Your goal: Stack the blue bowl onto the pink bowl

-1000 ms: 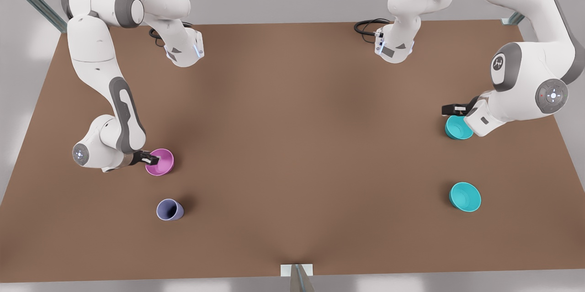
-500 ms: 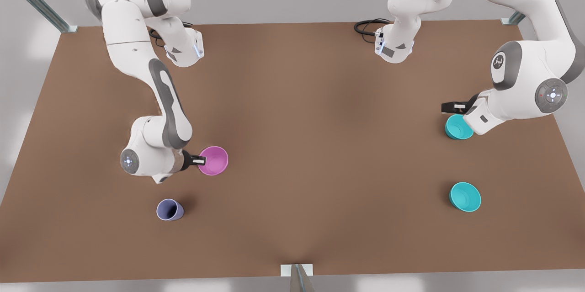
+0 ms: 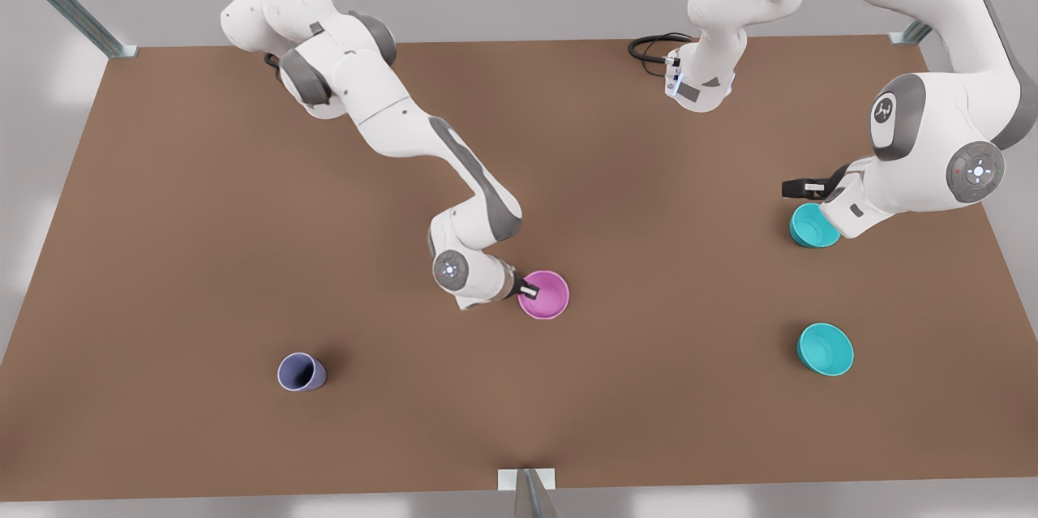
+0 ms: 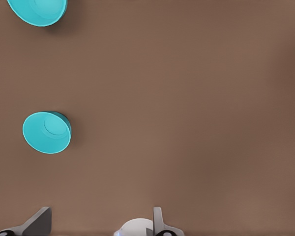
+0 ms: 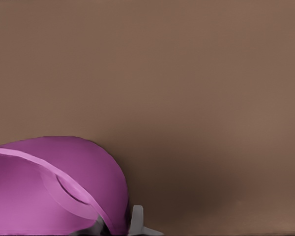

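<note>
Front view shows the right gripper [image 3: 530, 289] clamped on the pink bowl [image 3: 545, 295] rim mid-tabletop, best set down level, while the left gripper [image 3: 799, 190], jaws apart, hovers above the blue bowl [image 3: 811, 226].

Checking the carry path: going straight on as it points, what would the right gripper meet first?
Likely just the table: the right gripper, shut on the pink bowl, faces bare surface; tilt is unclear. The left gripper hovers by a teal bowl.

Pink bowl [image 3: 545, 295] mid-table — blue bowl [image 3: 812, 226] apart
</note>
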Controlling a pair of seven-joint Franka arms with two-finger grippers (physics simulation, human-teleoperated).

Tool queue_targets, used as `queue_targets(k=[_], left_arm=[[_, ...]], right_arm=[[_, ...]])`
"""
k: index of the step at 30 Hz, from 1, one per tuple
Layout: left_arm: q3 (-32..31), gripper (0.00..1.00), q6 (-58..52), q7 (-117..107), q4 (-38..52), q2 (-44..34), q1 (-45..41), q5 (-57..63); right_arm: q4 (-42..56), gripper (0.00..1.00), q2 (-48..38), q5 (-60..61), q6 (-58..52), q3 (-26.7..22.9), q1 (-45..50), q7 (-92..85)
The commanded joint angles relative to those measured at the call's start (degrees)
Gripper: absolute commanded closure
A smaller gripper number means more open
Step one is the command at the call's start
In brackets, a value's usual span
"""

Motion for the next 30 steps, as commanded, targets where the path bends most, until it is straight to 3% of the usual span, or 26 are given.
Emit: queue_targets(k=[1, 6, 7, 10, 11, 13, 16, 17, 18, 21, 23, 30], left_arm=[[0.0, 0.00, -0.1, 0.0, 0.1, -0.1, -0.1, 0.2], [0.1, 0.00, 3.2, 0.0, -0.7, 1.3, 1.6, -0.1], [0.1, 0.00, 9.3, 0.0, -6.4, 1.3, 3.1, -0.1], [0.0, 0.00, 12.5, 0.2, -9.5, 1.3, 7.6, -0.2], [0.1, 0.00, 18.3, 0.4, -13.6, 1.2, 10.1, 0.0], [2.1, 0.00, 24.5, 6.3, -16.4, 1.6, 12.3, 0.4], [12.6, 0.00, 38.7, 27.2, -23.3, 4.7, 12.3, -3.2], [14.3, 0.00, 44.3, 32.4, -26.8, 5.0, 12.3, -4.2], [16.6, 0.00, 46.7, 36.5, -26.8, 6.5, 12.3, -4.4], [17.2, 0.00, 51.3, 39.7, -30.3, 8.6, 13.1, -7.6], [17.2, 0.00, 55.4, 42.3, -30.9, 11.0, 13.2, -7.6], [17.6, 0.00, 56.2, 43.6, -33.3, 14.7, 14.9, -7.9]], right_arm=[[0.0, 0.00, 0.2, 0.1, 4.0, 0.2, 0.1, 34.1], [0.7, 0.00, -2.5, -0.1, 3.1, 0.0, -0.3, 34.5], [0.6, 0.00, -4.4, -0.7, 0.4, -0.4, -0.5, 34.5], [-0.3, 0.00, -9.4, -3.8, -15.1, -2.3, -5.7, 22.7], [-4.2, 0.00, -12.7, -7.2, -23.7, -4.2, -8.5, 9.7], [-17.1, 0.00, -22.4, -15.3, -27.7, -8.0, -9.1, -4.9], [-16.7, 0.00, -26.8, -24.4, -38.6, -27.1, -10.2, -59.0], [-16.0, 0.00, -27.2, -24.2, -40.8, -32.9, -10.2, -70.9], [-13.8, 0.00, -27.4, -24.6, -45.8, -35.2, -10.1, -72.1], [-18.1, 0.00, -41.0, -29.2, -44.5, -35.7, -9.5, -78.3], [-17.6, 0.00, -44.2, -34.3, -44.6, -35.7, -5.1, -70.5], [-17.6, 0.00, -44.6, -35.3, -44.7, -35.7, -4.3, -68.6]])
